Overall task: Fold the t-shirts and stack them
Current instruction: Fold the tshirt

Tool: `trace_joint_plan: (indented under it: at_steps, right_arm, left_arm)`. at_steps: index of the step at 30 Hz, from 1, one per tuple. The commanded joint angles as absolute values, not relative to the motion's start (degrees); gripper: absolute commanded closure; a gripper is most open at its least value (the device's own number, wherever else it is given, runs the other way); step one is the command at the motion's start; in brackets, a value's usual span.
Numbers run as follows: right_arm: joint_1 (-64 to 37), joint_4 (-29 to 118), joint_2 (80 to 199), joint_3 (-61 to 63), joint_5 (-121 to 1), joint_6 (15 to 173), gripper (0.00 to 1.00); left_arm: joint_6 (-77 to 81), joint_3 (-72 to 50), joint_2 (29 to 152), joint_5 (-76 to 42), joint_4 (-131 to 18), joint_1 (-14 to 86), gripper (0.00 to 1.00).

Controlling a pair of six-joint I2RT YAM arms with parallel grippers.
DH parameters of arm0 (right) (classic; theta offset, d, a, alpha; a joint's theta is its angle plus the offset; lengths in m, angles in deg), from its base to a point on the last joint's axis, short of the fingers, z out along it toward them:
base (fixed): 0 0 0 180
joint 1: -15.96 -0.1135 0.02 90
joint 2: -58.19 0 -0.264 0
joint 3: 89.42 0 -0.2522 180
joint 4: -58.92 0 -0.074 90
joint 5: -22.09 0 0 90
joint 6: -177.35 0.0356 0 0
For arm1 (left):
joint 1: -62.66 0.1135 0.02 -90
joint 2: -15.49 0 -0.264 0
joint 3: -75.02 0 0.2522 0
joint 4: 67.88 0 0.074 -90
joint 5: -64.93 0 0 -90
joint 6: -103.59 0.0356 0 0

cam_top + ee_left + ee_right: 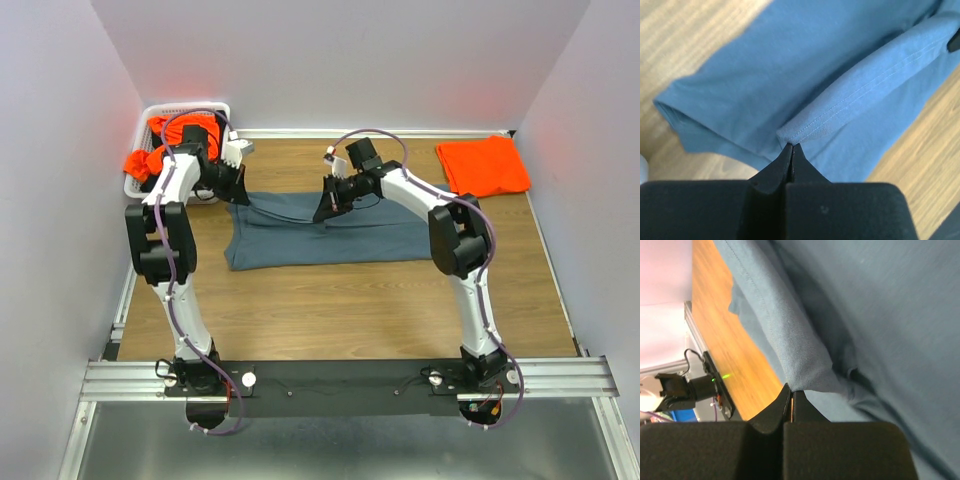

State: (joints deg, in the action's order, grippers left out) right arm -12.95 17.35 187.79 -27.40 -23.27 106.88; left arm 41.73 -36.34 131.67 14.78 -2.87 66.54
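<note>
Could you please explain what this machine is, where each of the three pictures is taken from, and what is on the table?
These are two robot arms bolted side by side at the near edge of a wooden table. The wide picture comes from a fixed camera above and behind them. The other two come from small cameras on each wrist, looking past that arm's own black fingers.

A blue-grey t-shirt lies spread in the middle. The left end effector is shut on a hemmed edge of it, and the right end effector is shut on another fold of the same shirt.

A folded orange t-shirt lies at the far right. A white basket at the far left holds more orange cloth, some spilling over its rim.
</note>
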Motion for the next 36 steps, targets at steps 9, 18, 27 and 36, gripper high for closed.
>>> trace_joint_plan:
  at_steps: [9, 18, 27, 36]
  right_arm:
    - [-11.20, 17.56, 193.80, -33.04, -23.70, 107.21, 0.99]
    - [-9.97, 17.56, 195.12, -33.83, -24.49, 107.56, 0.99]
    - [-9.44, 17.56, 196.36, -34.62, -23.44, 107.92, 0.99]
    - [-9.44, 17.65, 193.63, -32.70, -19.93, 109.76, 1.00]
  left_arm:
    - [36.88, -44.12, 139.06, 17.55, -7.09, 65.92, 1.00]
    - [35.91, -47.81, 143.19, 16.94, -7.88, 65.21, 1.00]
    - [34.59, -49.66, 144.78, 15.71, -7.89, 64.60, 1.00]
    - [36.87, -43.25, 137.06, 14.66, -5.52, 64.60, 1.00]
